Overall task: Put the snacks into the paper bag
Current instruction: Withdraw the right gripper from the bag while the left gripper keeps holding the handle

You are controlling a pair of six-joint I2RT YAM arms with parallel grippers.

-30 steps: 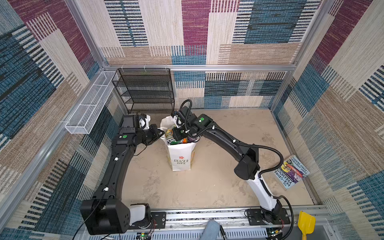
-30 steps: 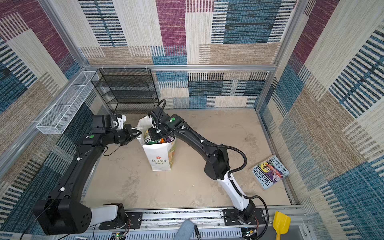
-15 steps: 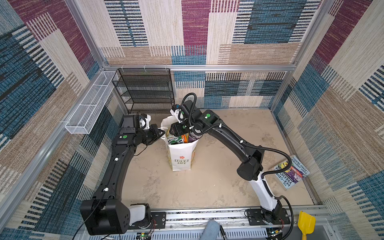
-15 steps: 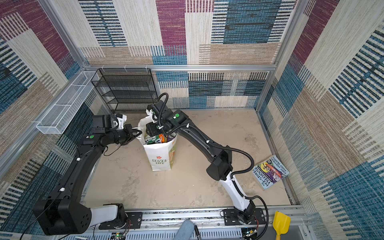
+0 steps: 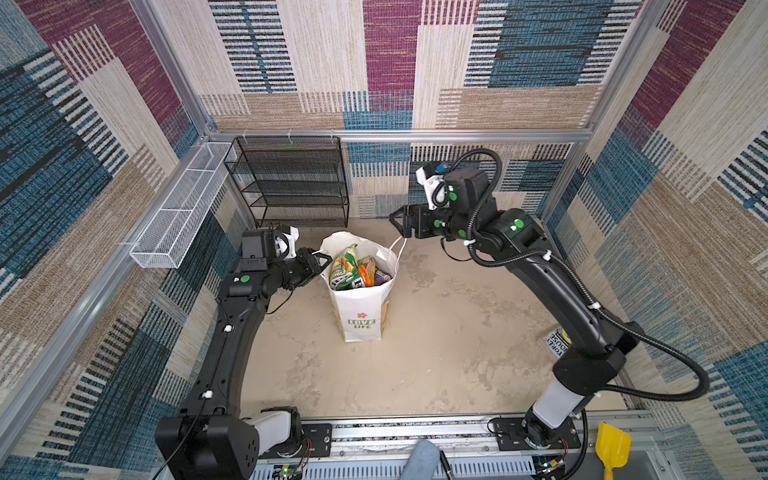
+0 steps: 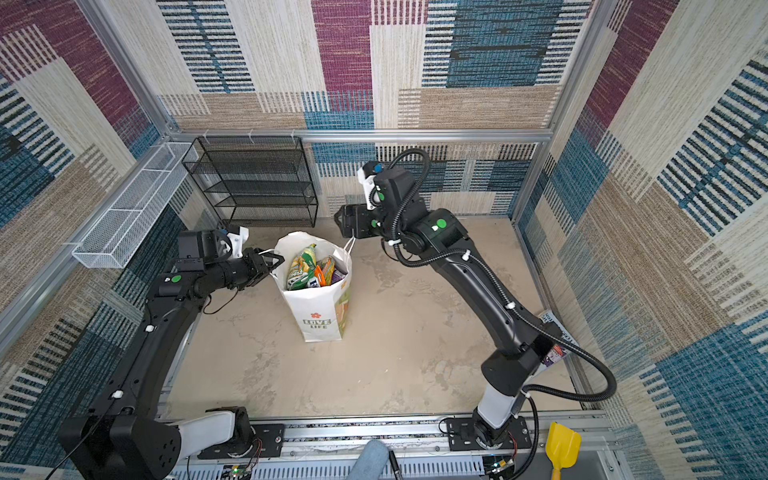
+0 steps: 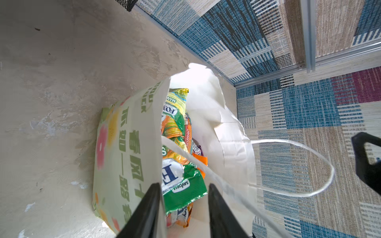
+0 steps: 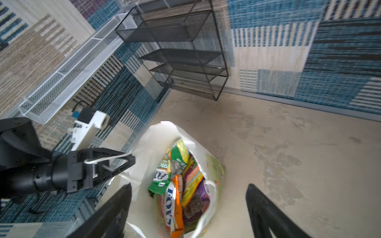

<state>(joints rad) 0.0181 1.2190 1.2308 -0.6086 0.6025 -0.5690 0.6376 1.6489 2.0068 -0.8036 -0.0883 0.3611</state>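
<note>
The glossy green, orange and purple candy packets (image 5: 353, 268) sit bunched inside the tall white paper carrier bag (image 5: 361, 311), which stands upright in the middle of the beige table (image 5: 415, 365). No packet lies loose on the table, so the packing looks finished or nearly so. A second ago the right pincer (image 5: 397, 224) was down in the bag's mouth, almost closed. It has since lifted up and back, jaws spread wide and empty. The left pincer (image 7: 183, 186), clamped at the bag's left rim before, has loosened. Its jaws now stand part-spread astride that rim, with the white cord handle (image 8: 107, 159) draped across it and nothing pinched.
</note>
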